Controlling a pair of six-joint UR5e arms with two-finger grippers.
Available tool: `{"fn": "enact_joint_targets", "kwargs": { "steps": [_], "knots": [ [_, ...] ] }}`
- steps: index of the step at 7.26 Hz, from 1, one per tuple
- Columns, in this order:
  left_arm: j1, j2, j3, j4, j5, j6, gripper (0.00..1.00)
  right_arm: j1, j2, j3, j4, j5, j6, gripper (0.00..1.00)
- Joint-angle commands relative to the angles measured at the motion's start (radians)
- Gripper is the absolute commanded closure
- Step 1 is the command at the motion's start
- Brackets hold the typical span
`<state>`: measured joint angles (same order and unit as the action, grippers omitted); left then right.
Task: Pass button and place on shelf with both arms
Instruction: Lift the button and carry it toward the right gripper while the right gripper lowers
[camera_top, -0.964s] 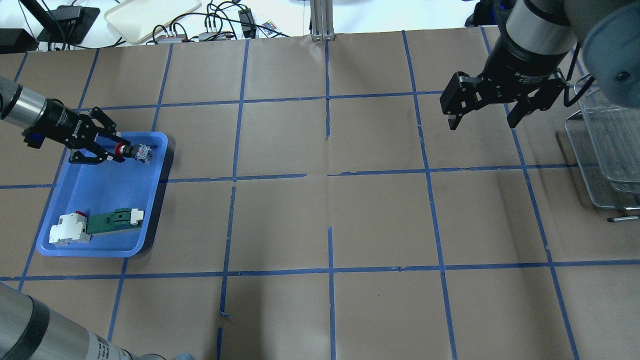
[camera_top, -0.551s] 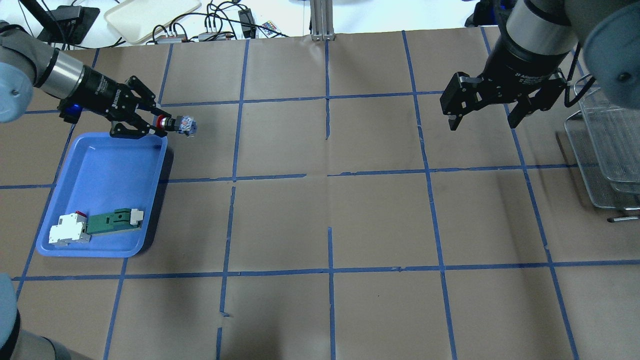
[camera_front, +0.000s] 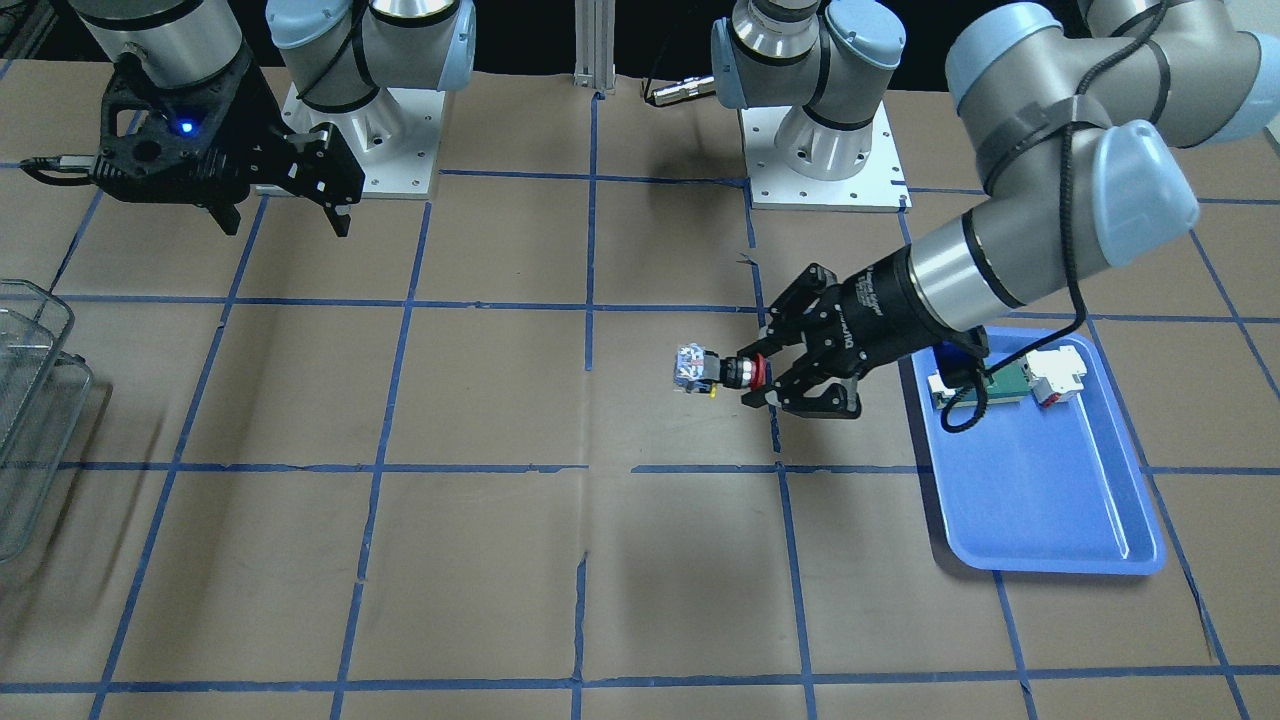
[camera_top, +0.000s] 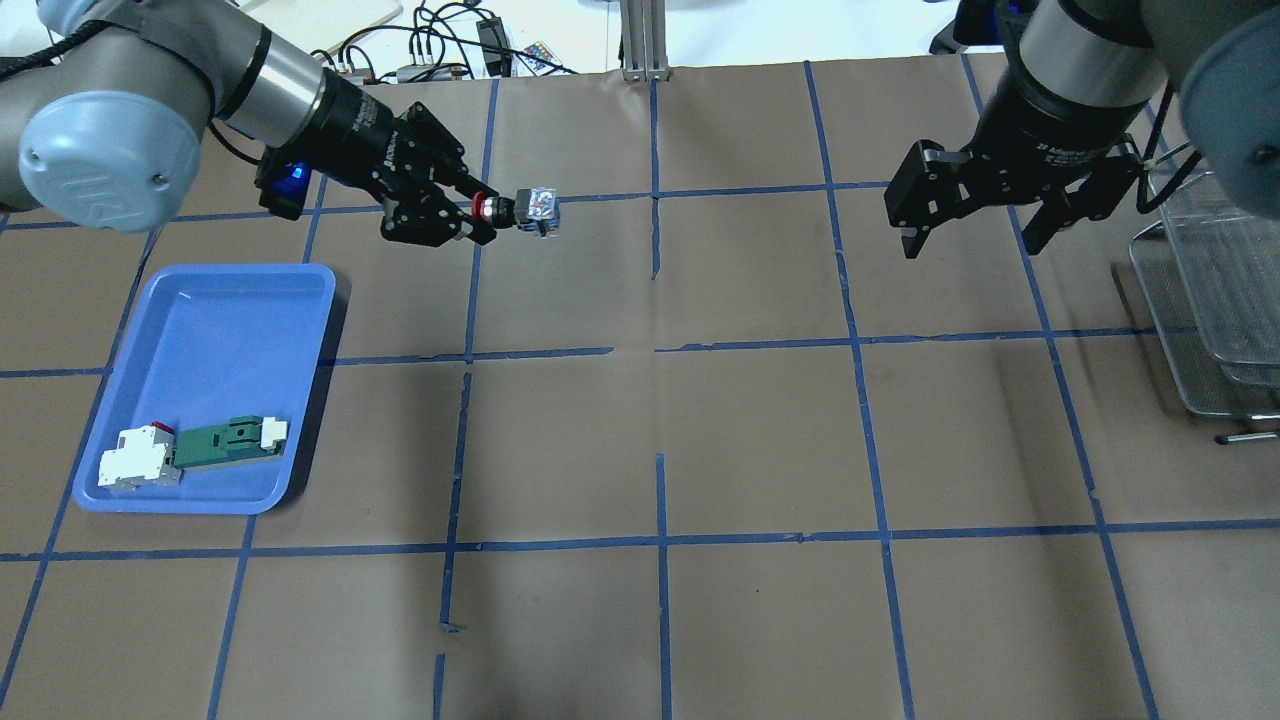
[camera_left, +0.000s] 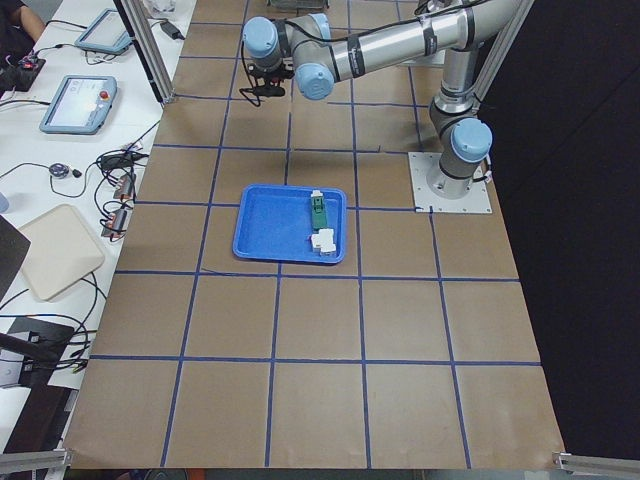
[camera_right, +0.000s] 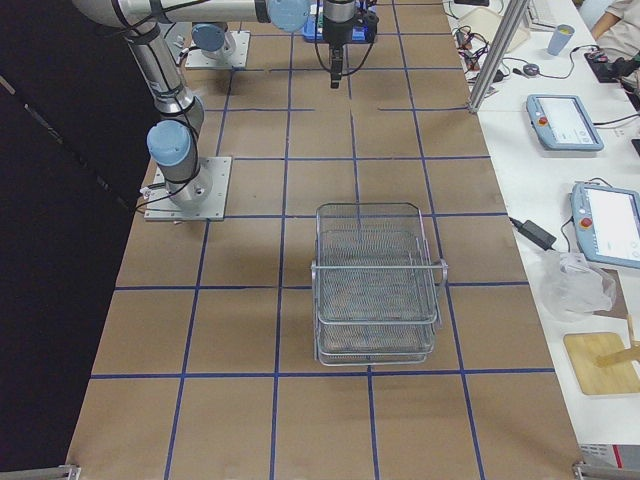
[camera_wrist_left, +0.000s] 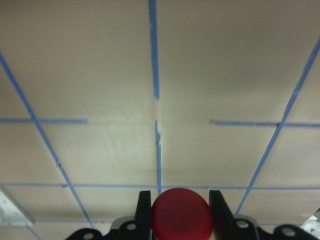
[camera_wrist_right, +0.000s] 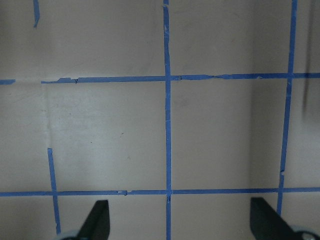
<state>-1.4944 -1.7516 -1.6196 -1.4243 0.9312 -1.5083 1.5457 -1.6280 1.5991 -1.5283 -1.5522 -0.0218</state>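
Observation:
The button (camera_top: 522, 210), with red cap, black collar and blue-and-white block, is held in the air by my left gripper (camera_top: 484, 210), shut on its cap end, over the table right of the blue tray. In the front view the button (camera_front: 703, 370) sticks out from the left gripper (camera_front: 758, 376) toward the table's middle. The left wrist view shows the red cap (camera_wrist_left: 180, 220) between the fingers. My right gripper (camera_top: 968, 244) is open and empty, high at the far right; it also shows in the front view (camera_front: 285, 222) and the right wrist view (camera_wrist_right: 181, 220). The wire-mesh shelf (camera_right: 378, 285) stands at the right end.
The blue tray (camera_top: 200, 320) at the left holds a green-and-white flat part (camera_top: 228, 443) and a white block with a red bit (camera_top: 135, 458). The shelf's rim (camera_top: 1215, 300) shows at the right edge. Brown paper with blue tape lines covers the table.
My left gripper has lifted the button out of the blue tray and carried it right, toward the table's middle. The right gripper has barely moved.

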Motion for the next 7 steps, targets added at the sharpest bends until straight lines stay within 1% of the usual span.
{"fn": "enact_joint_targets", "kwargs": {
  "steps": [1,2,3,4,5,6,7],
  "knots": [
    [-0.127,0.041,0.0,0.057,-0.046,-0.203,1.0,-0.001,-0.004,-0.008,0.004,0.02,-0.021,0.0],
    [-0.18,0.029,0.0,0.106,-0.046,-0.304,1.0,0.002,0.002,0.004,-0.01,0.123,-0.114,0.0],
    [-0.241,0.02,-0.003,0.181,-0.04,-0.37,1.0,0.002,0.002,0.001,-0.015,0.148,-0.207,0.0],
    [-0.272,0.009,-0.019,0.241,-0.035,-0.436,1.0,0.004,-0.007,0.001,-0.016,0.141,-0.296,0.0],
    [-0.285,0.01,-0.043,0.292,-0.035,-0.458,1.0,0.004,-0.019,0.002,-0.001,0.139,-0.452,0.0],
    [-0.3,0.012,-0.061,0.314,-0.035,-0.495,1.0,0.008,-0.047,0.018,0.02,0.126,-0.618,0.0],
    [-0.329,0.011,-0.066,0.343,-0.032,-0.512,1.0,0.008,-0.058,0.021,0.017,0.094,-0.791,0.0]
  ]
}}
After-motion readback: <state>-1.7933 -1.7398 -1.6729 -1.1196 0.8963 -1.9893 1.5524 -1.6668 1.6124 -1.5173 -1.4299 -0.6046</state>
